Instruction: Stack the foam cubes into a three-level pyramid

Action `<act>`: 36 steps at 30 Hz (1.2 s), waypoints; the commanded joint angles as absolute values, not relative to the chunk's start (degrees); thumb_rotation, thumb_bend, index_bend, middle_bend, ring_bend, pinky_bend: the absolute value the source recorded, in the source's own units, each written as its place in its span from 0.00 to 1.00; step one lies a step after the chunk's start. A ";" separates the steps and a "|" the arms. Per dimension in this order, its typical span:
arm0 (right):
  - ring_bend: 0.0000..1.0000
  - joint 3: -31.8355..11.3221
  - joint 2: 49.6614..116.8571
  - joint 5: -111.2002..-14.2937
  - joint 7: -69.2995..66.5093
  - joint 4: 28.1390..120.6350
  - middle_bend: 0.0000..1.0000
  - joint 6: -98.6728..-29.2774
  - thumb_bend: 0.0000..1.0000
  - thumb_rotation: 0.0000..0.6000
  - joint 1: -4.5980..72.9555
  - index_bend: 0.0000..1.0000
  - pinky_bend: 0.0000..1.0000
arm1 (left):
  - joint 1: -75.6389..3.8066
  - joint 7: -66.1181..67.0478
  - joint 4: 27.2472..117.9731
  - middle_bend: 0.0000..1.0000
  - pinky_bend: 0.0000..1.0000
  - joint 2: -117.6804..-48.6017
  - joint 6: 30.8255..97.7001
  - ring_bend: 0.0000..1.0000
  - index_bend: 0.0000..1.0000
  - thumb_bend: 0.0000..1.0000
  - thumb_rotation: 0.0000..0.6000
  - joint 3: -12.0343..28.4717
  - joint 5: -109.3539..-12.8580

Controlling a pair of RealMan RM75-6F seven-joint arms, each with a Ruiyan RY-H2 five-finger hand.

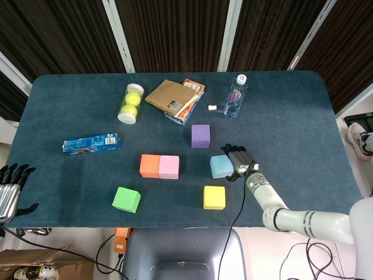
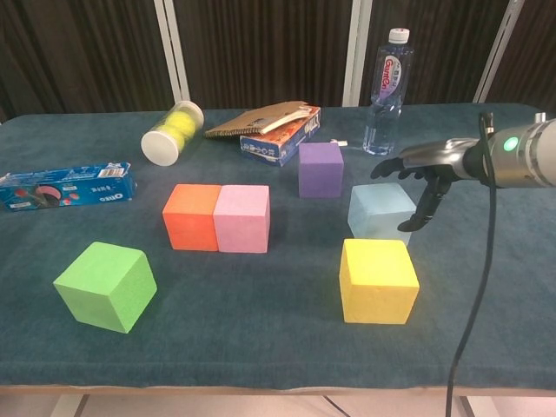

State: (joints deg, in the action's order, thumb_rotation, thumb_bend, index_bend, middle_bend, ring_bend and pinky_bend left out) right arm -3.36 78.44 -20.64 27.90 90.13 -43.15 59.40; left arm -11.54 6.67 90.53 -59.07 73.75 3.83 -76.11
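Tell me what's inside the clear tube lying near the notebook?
Yellow-green tennis balls fill the clear tube; two show plainly from the head view. Whether more sit under its white cap end cannot be seen.

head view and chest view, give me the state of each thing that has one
light blue foam cube: on the table, not gripped
right robot hand: fingers spread beside the cube
orange foam cube: flush against pink foam cube
clear plastic water bottle: upright, capped
tennis ball tube: lying down

Right robot hand (image 2: 423,176) fingers spread, left robot hand (image 1: 8,188) fingers apart
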 commanded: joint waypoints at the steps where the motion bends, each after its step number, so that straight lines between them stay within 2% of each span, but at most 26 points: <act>1: 0.00 -3.62 79.63 -21.54 26.44 88.57 0.00 -42.86 0.20 1.00 59.03 0.28 0.00 | -11.54 6.75 90.59 0.11 0.05 -58.99 73.71 0.03 0.19 0.01 1.00 3.85 -75.99; 3: 0.00 -3.77 80.10 -21.96 25.81 88.00 0.00 -43.38 0.21 1.00 58.73 0.40 0.00 | -11.54 6.78 90.63 0.11 0.05 -58.90 73.59 0.03 0.19 0.01 1.00 3.85 -75.85; 5: 0.00 -4.05 80.50 -22.45 25.12 87.57 0.00 -44.16 0.20 1.00 58.35 0.47 0.00 | -11.61 6.68 90.69 0.11 0.05 -58.72 73.38 0.03 0.19 0.01 1.00 3.84 -75.79; 9: 0.00 -4.69 80.44 -23.07 23.90 87.82 0.01 -44.74 0.20 1.00 57.76 0.54 0.00 | -11.77 6.58 90.70 0.11 0.05 -58.55 73.07 0.03 0.19 0.01 1.00 3.79 -75.89; 20: 0.00 -8.38 79.99 -20.75 21.64 92.62 0.03 -47.57 0.20 1.00 57.89 0.57 0.00 | -11.78 5.72 90.77 0.11 0.05 -58.16 73.00 0.03 0.19 0.01 1.00 3.57 -76.48; 28: 0.00 -11.54 84.06 -11.24 23.71 90.94 0.03 -48.09 0.20 1.00 62.09 0.55 0.00 | -11.57 5.47 90.94 0.11 0.05 -58.05 73.53 0.03 0.19 0.01 1.00 3.49 -76.84; 36: 0.00 -11.67 86.67 -5.73 27.28 89.21 0.03 -49.23 0.20 1.00 65.30 0.55 0.00 | -11.22 4.41 90.70 0.11 0.05 -57.86 73.94 0.03 0.19 0.01 1.00 3.38 -77.16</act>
